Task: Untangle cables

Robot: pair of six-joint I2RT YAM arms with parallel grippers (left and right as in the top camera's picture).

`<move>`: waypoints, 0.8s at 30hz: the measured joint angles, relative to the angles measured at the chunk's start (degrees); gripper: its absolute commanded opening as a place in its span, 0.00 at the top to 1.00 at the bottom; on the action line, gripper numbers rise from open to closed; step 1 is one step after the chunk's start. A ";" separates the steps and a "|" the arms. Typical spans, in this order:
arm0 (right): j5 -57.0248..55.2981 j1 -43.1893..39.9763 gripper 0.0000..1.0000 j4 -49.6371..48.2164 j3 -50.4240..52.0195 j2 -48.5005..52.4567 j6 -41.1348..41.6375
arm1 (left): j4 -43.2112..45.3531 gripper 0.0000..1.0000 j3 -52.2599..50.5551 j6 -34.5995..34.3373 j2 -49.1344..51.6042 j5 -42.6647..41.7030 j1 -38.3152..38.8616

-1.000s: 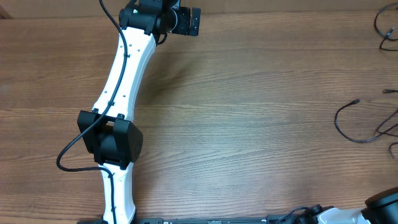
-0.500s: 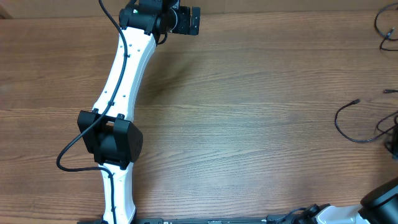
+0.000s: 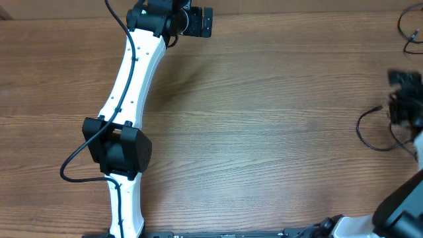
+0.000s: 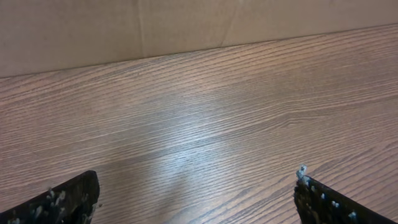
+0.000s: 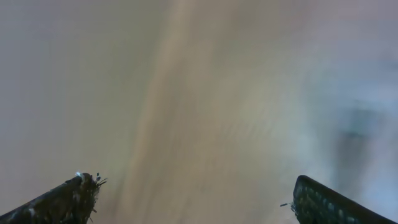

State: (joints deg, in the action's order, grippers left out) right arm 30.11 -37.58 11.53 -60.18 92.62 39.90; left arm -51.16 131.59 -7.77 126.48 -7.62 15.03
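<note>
Thin black cables lie at the table's right edge. One is a loop (image 3: 359,132) with a small plug end, and another curls at the far right corner (image 3: 402,26). My right gripper (image 3: 400,96) is a motion-blurred dark shape hovering over the loop's plug end. In the right wrist view my right gripper (image 5: 196,199) is open with nothing between its fingers, and the surface beyond is smeared. My left gripper (image 3: 206,23) is at the table's far edge. The left wrist view shows my left gripper (image 4: 196,199) open over bare wood, with no cable near it.
The left arm (image 3: 129,86) stretches from the near edge to the far edge on the left side, with a thick black wire looping off its elbow. A tan wall (image 4: 186,28) rises just beyond the left gripper. Wood tabletop (image 3: 264,112) lies between the arms.
The right arm has swung up fast from the lower right corner, and its gripper now covers the cable ends at the right edge. The left arm has not moved.
</note>
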 measured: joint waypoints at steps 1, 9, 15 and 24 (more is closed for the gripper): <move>0.17 2.36 0.00 -0.11 -1.53 -0.92 -1.22 | 0.00 0.00 0.00 0.00 0.00 0.09 0.00; 0.98 21.59 0.00 -0.81 -11.19 -6.23 -23.43 | -0.11 0.00 0.00 -0.02 0.00 2.29 0.00; -2.75 31.36 0.00 -9.88 -14.75 -7.89 -37.40 | -0.52 0.00 0.00 -0.02 0.00 2.78 0.00; -3.10 36.63 0.00 -11.41 -15.17 -8.59 -42.25 | -0.68 0.00 0.00 -0.02 0.00 3.39 0.00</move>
State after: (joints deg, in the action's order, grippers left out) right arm 27.00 -0.95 0.12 -75.35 84.03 -2.35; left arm -51.83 131.59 -7.79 126.48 -4.23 15.03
